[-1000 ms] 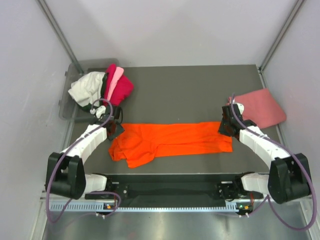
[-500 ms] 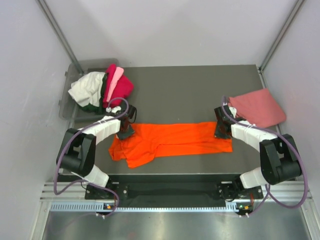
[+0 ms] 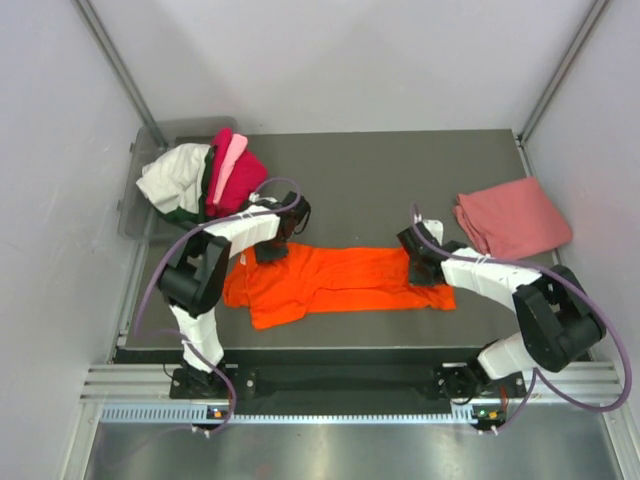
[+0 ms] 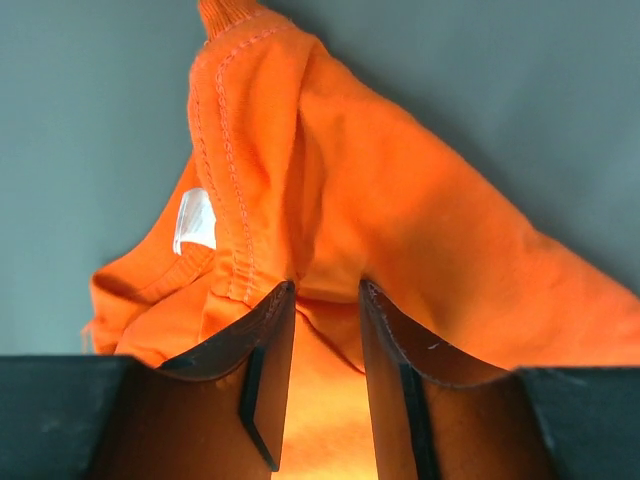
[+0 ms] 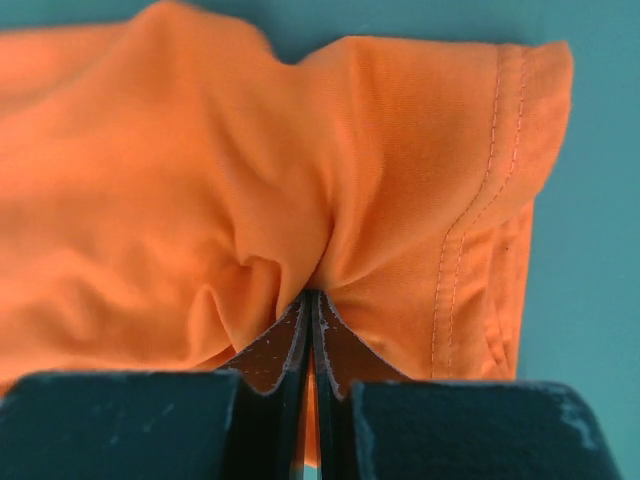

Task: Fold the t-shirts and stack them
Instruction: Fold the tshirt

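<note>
The left gripper [image 4: 327,290] is closing on a thick fold of the orange t-shirt [image 3: 340,285] near its collar, beside the white label [image 4: 193,220]. The right gripper [image 5: 311,295] is pressed together on a thin pucker by the stitched hem at the other end. The shirt lies stretched across the near worktop [image 3: 380,180]. A folded salmon-pink t-shirt [image 3: 510,215] rests at the right edge. A heap of t-shirts [image 3: 205,180], white, magenta and pink, sits far left.
</note>
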You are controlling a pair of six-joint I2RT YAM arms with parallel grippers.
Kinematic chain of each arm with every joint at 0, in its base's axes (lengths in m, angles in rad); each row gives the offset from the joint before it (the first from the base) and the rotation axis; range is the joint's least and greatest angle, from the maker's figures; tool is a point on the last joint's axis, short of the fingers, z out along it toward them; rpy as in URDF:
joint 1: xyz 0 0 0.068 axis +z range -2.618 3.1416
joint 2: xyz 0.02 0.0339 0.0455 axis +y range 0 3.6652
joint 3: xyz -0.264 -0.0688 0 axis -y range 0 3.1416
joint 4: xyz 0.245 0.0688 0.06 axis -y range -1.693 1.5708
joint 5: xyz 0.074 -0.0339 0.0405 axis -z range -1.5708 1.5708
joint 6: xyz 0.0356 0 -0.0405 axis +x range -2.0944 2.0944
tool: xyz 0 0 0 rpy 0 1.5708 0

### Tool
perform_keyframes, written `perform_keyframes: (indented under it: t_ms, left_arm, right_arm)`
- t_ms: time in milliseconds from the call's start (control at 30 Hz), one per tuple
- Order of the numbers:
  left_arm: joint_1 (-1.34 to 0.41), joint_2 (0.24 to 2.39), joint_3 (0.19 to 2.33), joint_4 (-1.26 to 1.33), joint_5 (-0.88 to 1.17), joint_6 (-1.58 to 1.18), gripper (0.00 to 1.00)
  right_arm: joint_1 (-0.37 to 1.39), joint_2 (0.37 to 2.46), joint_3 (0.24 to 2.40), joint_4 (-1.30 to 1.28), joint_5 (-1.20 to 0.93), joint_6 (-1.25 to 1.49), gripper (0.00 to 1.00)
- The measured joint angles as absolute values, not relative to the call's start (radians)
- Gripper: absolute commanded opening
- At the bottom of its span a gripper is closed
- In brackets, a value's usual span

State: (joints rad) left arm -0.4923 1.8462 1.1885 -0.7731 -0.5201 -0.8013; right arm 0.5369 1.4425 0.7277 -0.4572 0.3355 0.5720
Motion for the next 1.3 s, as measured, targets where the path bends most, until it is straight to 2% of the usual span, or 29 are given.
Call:
perform_keyframes:
  t_ms: [233,433,600,700,933,1033,1100,1200,1300]
  left_arm:
    - [-0.530,2.052,1.460,-0.957,-0.560,-0.728,0.38]
    - [-0.545,2.283,1.836,-1.117,-0.545,-0.675,0.36]
    - [-0.561,2.409,2.079,-1.110,-0.522,-0.659,0.37]
    - [-0.566,2.468,2.200,-1.074,-0.488,-0.654,0.38]
    - [-0.528,2.508,2.275,-0.930,-0.332,-0.643,0.38]
    - [-0.495,2.524,2.297,-0.880,-0.270,-0.639,0.39]
    - [-0.473,2.546,2.330,-0.842,-0.238,-0.630,0.40]
    - [-0.442,2.573,2.366,-0.785,-0.170,-0.613,0.41]
    - [-0.426,2.585,2.373,-0.722,-0.118,-0.598,0.40]
  right_arm:
    - [0.751,1.407,0.703,-0.483,0.301,0.665,0.02]
    - [1.022,1.401,0.696,-0.474,0.198,0.822,0.04]
    - [1.195,1.540,0.815,-0.414,0.101,0.913,0.04]
    - [1.227,1.590,0.890,-0.364,0.065,0.922,0.11]
    - [1.140,1.440,0.925,-0.321,0.041,0.857,0.29]
    - [1.010,1.329,0.909,-0.290,-0.002,0.809,0.38]
    - [0.888,1.251,0.872,-0.247,-0.043,0.782,0.48]
    - [0.723,1.185,0.823,-0.199,-0.091,0.728,0.51]
    - [0.591,1.223,0.818,-0.158,-0.155,0.673,0.50]
